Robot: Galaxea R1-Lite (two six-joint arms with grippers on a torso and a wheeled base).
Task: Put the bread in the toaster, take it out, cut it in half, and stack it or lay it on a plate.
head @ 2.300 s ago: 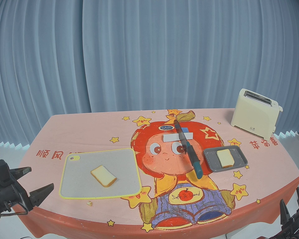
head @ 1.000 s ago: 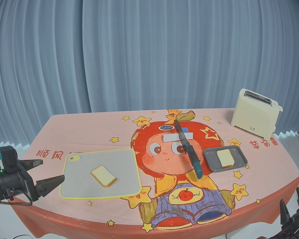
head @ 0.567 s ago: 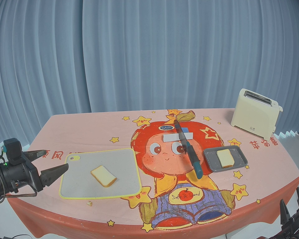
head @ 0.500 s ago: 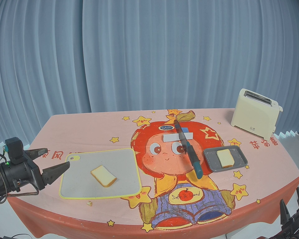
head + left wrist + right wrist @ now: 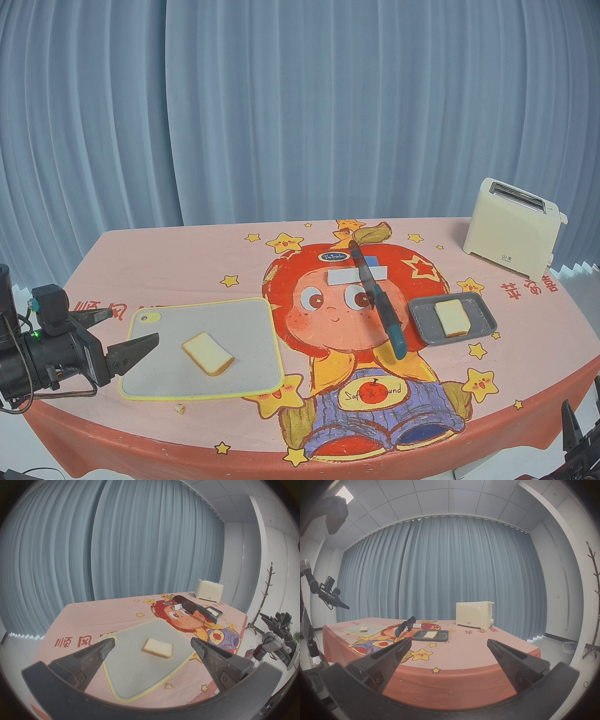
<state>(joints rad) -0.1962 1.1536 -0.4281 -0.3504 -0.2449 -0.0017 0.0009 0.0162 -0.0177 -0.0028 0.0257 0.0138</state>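
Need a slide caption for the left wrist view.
Open left gripper faces a bread slice on the cutting board, knife and toaster beyond.

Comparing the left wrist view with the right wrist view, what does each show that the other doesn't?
The left wrist view adds a crumb beside the cutting board, seen past the open left gripper. The right wrist view adds the open right gripper close up, off the table. Both share the bread slice on the board, knife, toaster, and grey tray holding a second slice.

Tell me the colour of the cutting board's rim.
Yellow, around the grey cutting board; clearest in the head view.
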